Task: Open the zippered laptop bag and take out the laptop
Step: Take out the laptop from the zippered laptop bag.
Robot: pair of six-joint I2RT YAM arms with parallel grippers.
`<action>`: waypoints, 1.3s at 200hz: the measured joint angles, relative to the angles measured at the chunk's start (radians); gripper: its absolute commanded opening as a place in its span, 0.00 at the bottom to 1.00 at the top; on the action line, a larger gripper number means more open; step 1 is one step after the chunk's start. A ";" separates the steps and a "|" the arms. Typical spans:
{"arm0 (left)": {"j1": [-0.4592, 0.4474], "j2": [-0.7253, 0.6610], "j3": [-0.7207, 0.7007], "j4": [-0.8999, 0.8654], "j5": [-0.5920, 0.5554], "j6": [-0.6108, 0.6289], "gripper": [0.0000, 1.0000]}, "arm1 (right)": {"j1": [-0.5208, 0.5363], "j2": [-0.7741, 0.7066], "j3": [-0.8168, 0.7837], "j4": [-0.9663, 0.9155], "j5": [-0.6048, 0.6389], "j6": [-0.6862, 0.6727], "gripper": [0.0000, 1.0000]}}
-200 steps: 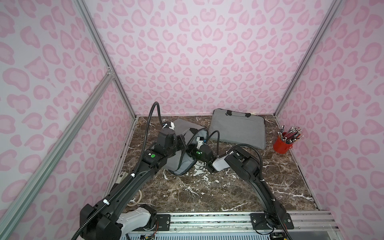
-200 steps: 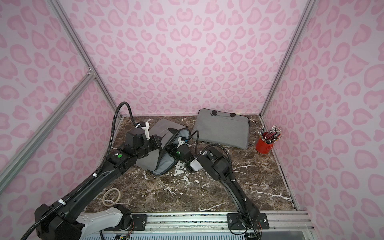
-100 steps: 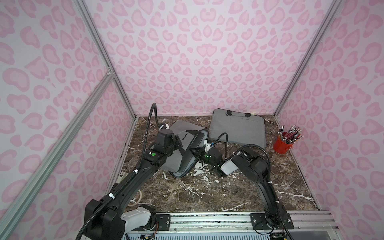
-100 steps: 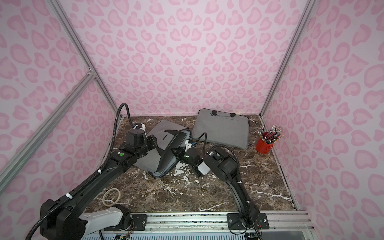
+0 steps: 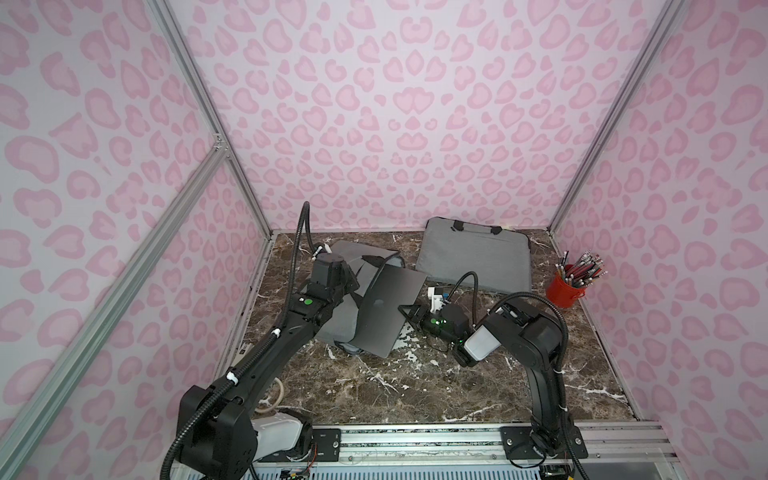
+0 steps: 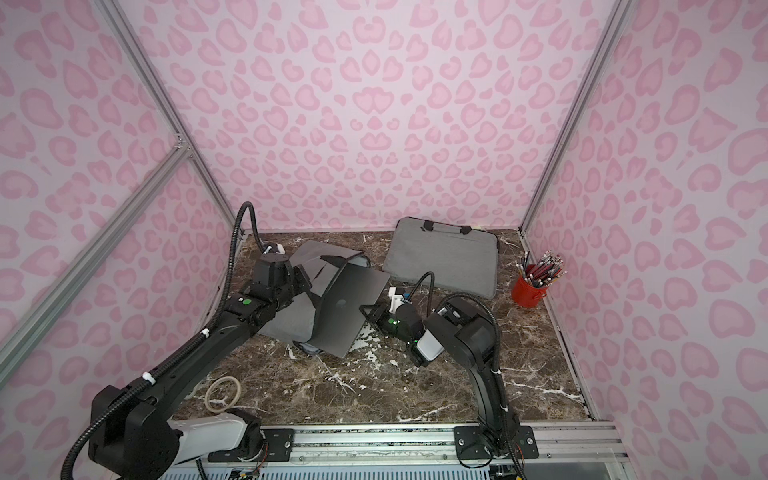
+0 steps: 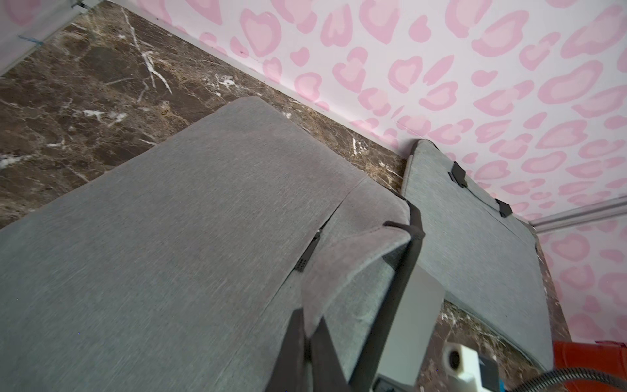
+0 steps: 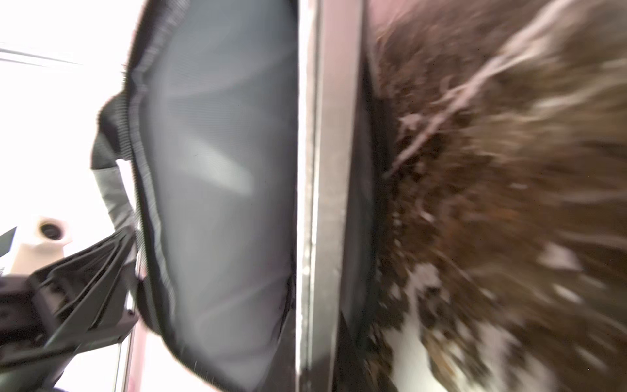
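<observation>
Laptop (image 5: 384,309), dark grey metal slab, is lying half out of the grey fabric bag (image 7: 169,254), edge clamped in your right gripper (image 5: 409,312); your left gripper (image 7: 308,336) is pinching the flap (image 7: 356,258), holding the mouth open

Top views bright and sharp; right wrist view motion-blurred, partly overexposed

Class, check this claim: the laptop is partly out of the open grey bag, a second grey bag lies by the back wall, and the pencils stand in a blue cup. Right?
No. The cup holding the pencils is red, not blue, as both top views show. The laptop is partly out of the open grey bag, and the second grey bag lies by the back wall.
</observation>
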 measured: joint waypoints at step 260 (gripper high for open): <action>0.185 0.389 0.267 0.033 0.034 0.416 0.01 | -0.226 -0.294 -0.084 -0.289 -0.182 -0.243 0.00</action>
